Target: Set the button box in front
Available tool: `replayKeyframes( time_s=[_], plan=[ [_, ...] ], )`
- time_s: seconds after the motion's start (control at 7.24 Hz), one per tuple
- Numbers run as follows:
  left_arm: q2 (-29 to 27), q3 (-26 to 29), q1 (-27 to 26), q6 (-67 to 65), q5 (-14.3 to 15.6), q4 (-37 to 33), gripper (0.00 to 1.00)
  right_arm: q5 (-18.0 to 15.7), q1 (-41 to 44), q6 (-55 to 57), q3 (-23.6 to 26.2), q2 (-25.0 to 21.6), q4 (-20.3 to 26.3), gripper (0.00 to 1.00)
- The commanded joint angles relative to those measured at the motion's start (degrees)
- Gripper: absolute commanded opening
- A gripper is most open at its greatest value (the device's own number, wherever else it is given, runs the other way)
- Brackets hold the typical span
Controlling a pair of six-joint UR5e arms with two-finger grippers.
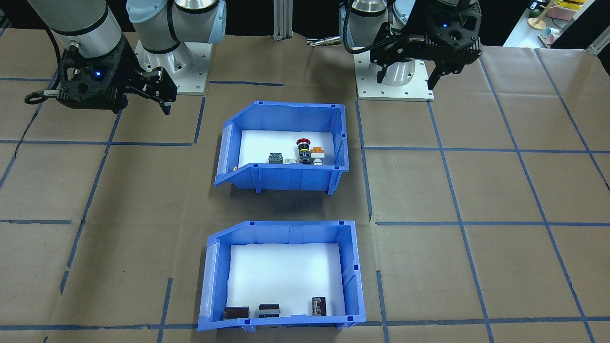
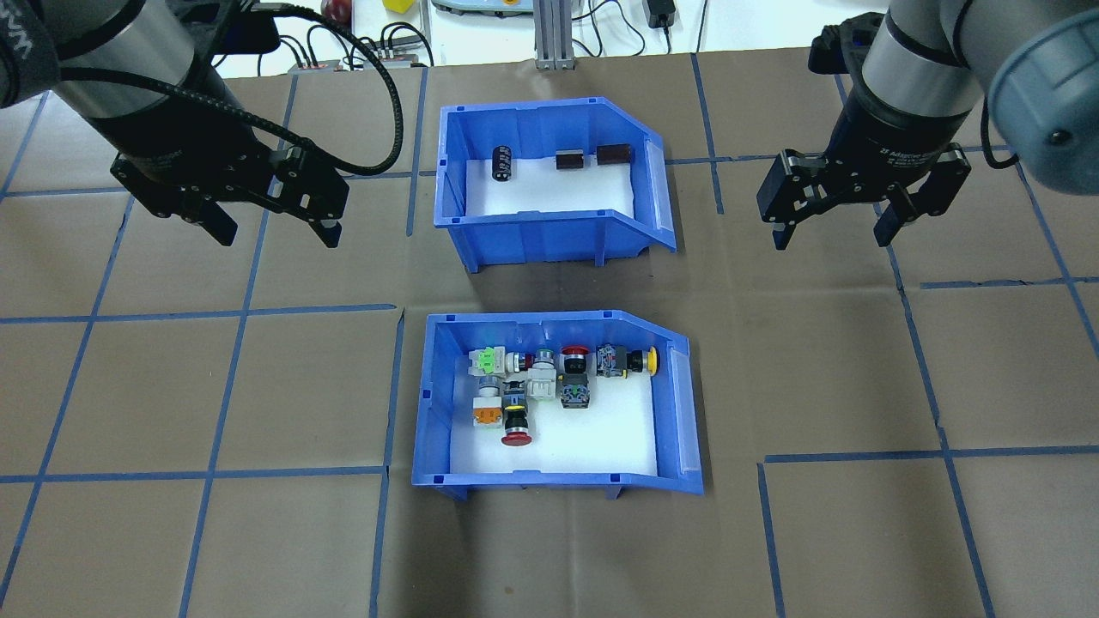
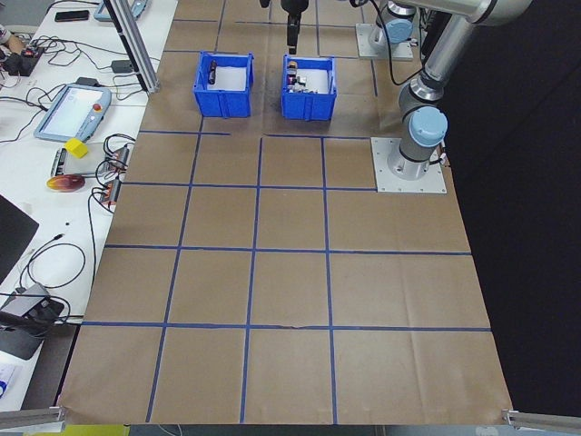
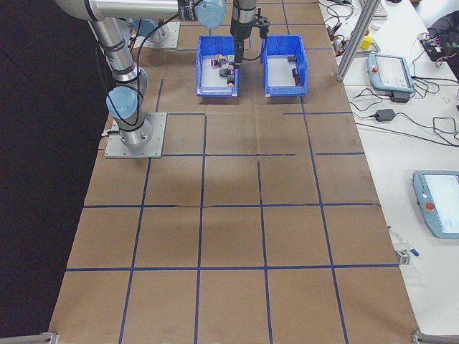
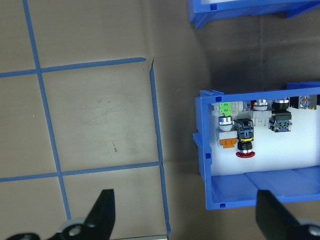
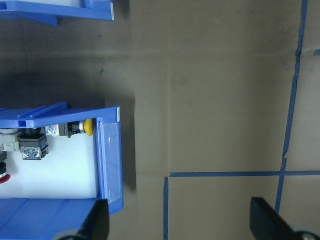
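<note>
The button box [image 2: 678,403] is a blue bin with white foam lining, holding red, orange, yellow and green push-buttons [image 2: 549,382]. It sits on the brown table, in the row nearer the robot base, and shows as the upper bin [image 1: 281,178] in the front-facing view. My left gripper [image 2: 276,233] hangs open and empty over the table, left of the box. My right gripper [image 2: 830,239] hangs open and empty to the right. The left wrist view has the box [image 5: 250,192] at its right beyond the open fingers [image 5: 102,212]. The right wrist view has it [image 6: 107,160] at its left.
A matching blue bin [image 2: 549,232] with three dark cylindrical parts [image 2: 502,163] stands directly behind the button box, farther from the robot. Blue tape lines [image 2: 215,313] grid the brown paper. A side bench with tablets and cables [image 4: 391,72] runs along the far table edge.
</note>
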Motion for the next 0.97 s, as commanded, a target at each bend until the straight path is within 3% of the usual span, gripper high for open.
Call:
replayKeyframes(
  time_s=[0.0, 0.83],
  plan=[
    [0.08, 0.07, -0.09, 0.0, -0.01, -0.26, 0.99, 0.0, 0.0, -0.18, 0.09, 0.0, 0.09, 1.0],
    [0.17, -0.01, -0.09, -0.79, 0.08, -0.18, 0.99, 0.0, 0.0, -0.97, 0.09, 0.09, 0.09, 1.0]
  ],
)
